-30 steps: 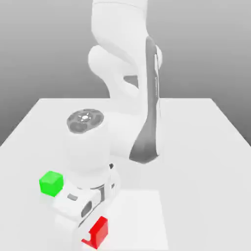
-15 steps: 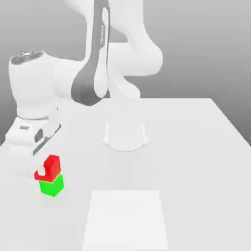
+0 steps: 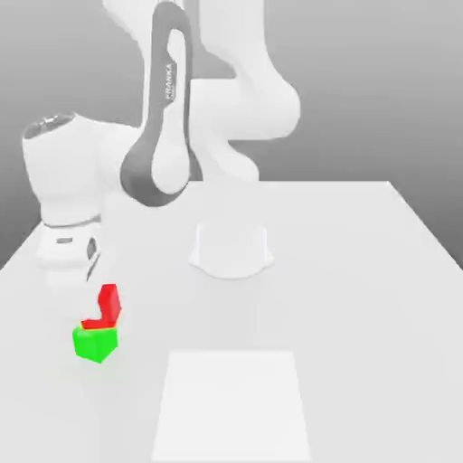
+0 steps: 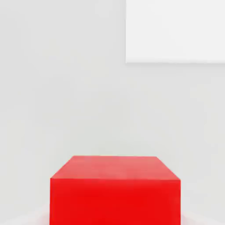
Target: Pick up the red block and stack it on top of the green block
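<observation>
Nearest in the exterior view, a paler white square patch is seen on the table, well off to the exterior view's right of the pincer and closer to the camera. Next back, the green block sits on the table near the exterior view's left edge, directly under the pincer. The red block is seen on top of the green block, partly hidden where the white fingers cross it, so only an L-shaped red area shows; its lower edge meets the green top, though whether it rests flat can't be told. The pincer hangs below the white hand w/ fingers pointing down, pressed in on the red block, pinching it at its sides. In the hand view the red block is seen close up, its top face & one side face plain matte red, w/ the pale table beyond it and the white square patch further off. Behind the pincer in the exterior view, the wrist housing stands upright above it. Further back & to the exterior view's right, the round white robot base is set on the table, and the arm w/ its dark grey link rises and bends over toward the pincer. A grey backdrop lies beyond.
</observation>
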Robot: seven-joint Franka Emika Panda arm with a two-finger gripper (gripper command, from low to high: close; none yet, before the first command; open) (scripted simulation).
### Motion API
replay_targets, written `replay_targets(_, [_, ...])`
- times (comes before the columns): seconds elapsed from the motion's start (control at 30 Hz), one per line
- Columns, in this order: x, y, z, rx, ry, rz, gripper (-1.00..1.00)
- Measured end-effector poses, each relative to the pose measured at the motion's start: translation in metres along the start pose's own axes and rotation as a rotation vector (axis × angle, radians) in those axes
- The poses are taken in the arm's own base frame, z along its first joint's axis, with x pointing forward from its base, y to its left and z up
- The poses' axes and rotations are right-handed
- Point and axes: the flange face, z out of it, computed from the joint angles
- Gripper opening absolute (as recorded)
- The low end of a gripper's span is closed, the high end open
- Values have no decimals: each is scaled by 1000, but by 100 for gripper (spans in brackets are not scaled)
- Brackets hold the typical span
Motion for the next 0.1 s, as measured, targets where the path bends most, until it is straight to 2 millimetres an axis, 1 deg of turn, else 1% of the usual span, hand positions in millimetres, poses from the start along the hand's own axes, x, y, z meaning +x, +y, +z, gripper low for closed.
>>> replay_targets(0.1, [-5, 1, 8, -15, -15, 8, -100])
